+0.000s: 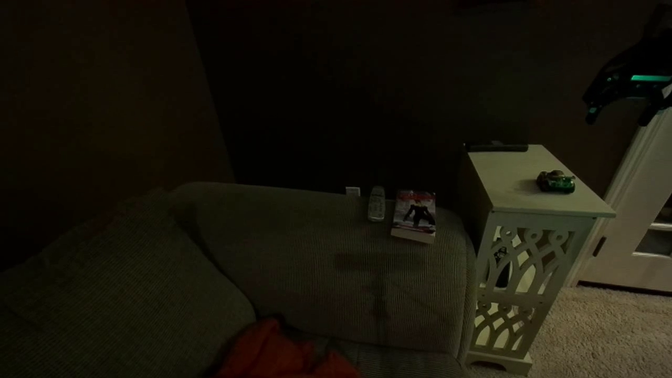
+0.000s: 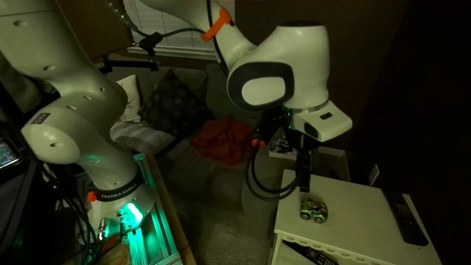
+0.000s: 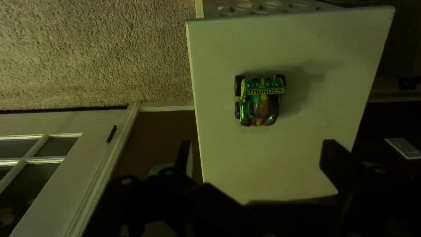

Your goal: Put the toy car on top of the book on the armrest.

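The toy car, shiny green with yellow trim, stands on its wheels on the white cabinet; it shows in both exterior views (image 1: pixel 555 181) (image 2: pixel 314 210) and in the wrist view (image 3: pixel 260 101). The book (image 1: pixel 413 215) lies flat on the sofa armrest (image 1: pixel 294 215), beside the cabinet, cover up. In an exterior view the book (image 2: pixel 282 148) is partly hidden by the arm. My gripper (image 1: pixel 617 121) is open and empty, above the cabinet and apart from the car. In the wrist view its spread fingers (image 3: pixel 259 148) stand below the car in the picture.
The white cabinet (image 1: pixel 530 164) stands against the armrest's end. A black remote (image 2: pixel 404 217) lies along its wall-side edge. A grey remote (image 1: pixel 377 203) lies on the armrest beside the book. A red cloth (image 2: pixel 228 140) lies on the sofa. A door (image 3: pixel 49 158) stands near the cabinet.
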Tool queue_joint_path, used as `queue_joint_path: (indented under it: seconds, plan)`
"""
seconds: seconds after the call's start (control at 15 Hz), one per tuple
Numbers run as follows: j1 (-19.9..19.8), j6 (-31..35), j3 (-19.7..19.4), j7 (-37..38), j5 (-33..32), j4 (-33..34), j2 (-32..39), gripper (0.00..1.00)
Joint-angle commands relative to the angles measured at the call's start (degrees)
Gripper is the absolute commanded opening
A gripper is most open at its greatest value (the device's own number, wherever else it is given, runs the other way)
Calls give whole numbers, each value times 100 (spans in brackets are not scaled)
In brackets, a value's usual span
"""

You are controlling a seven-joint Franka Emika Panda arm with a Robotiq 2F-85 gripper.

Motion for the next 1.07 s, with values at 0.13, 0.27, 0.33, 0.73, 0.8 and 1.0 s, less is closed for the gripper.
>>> queue_joint_path:
  seconds: [0.13, 0.27, 0.33, 0.73, 0.8, 1.0]
  plan:
    - [437, 59, -507, 176, -215, 438, 568, 100]
    - [629, -42, -669, -342, 95, 830, 1109, 100]
    - [712, -95, -723, -482, 194, 1016, 1362, 100]
    - [962, -919, -739, -1208, 890, 1972, 2593, 100]
    - [937, -964, -720, -1241, 993, 2105, 2769, 100]
    - [777, -981, -609, -1512, 1400, 2428, 3114, 100]
